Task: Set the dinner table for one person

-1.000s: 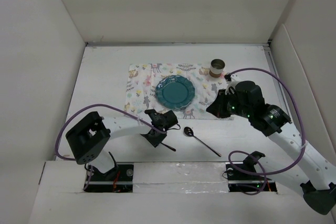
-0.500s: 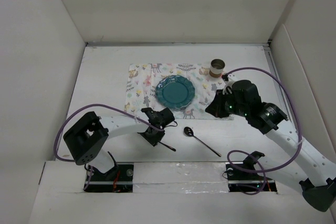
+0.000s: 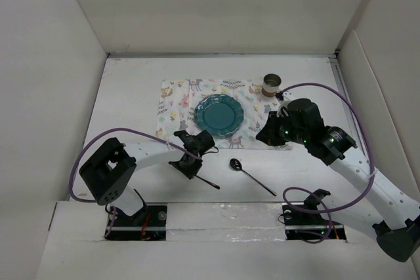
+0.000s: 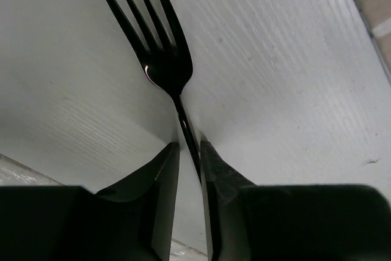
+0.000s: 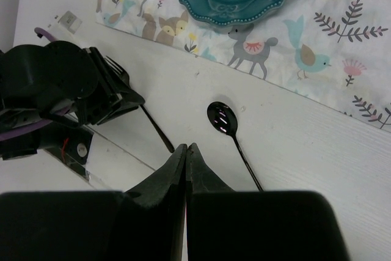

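Teal plate, pastel animal-print placemat, black fork and spoon, plain white dinner table.

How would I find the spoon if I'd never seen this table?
Start at the animal-print cloth placemat in the middle of the white table. Just nearer the arms, on bare table, lies the slim black metal spoon. Unlike the black fork beside it, it has a round bowl and nothing grips it.
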`<state>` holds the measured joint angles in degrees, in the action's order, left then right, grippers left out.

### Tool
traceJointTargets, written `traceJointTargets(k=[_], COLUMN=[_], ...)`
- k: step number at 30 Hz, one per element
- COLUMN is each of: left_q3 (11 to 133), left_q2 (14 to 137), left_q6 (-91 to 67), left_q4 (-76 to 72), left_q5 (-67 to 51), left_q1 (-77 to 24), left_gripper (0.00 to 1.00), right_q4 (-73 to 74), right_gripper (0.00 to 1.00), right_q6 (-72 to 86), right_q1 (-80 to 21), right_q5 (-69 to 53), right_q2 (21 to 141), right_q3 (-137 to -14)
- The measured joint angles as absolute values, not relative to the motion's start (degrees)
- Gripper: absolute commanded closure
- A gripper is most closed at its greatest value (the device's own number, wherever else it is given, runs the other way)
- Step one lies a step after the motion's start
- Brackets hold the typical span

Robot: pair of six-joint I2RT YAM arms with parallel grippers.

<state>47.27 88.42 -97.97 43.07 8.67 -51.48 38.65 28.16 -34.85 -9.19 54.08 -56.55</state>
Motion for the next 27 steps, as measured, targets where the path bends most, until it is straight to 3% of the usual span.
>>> traceJointTargets(k=[3,4,12,16,22,27], left_q3=[47.0,46.9,48.3,54.7,76.5,80.2], left_q2=[87.9,87.8,87.7,91.4,97.8,98.2], left_q6=[-97.5,-97.3,-94.1,-87.2,-67.5,-46.8], left_q4=[43.5,43.6,45.3,51.2,53.4,43.0], left_q5=[10.2,10.8,15.6,22.3,34.2,37.8], left_q1=[-50.7,-50.7,-50.7,-51.4,-51.0,-46.3], left_gripper=[0.99,1.0,1.0,1.0,1.0,1.0], right_q4=[38.7,38.7,39.2,39.3,39.5,39.6], right_gripper=[0.96,0.96,0.97,0.97,0.96,0.97], right_q6=[28.1,28.0,27.8,27.8,27.8,27.8], right_q1=[-34.9,-34.9,-34.9,-34.8,-33.5,-32.2], right_q5=[-9.0,-8.9,-8.5,-8.4,-8.4,-8.4], right_q2=[54.1,54.1,54.1,54.1,54.8,55.6], right_q3=[-56.6,-56.6,-57.1,-57.7,-57.7,-57.7])
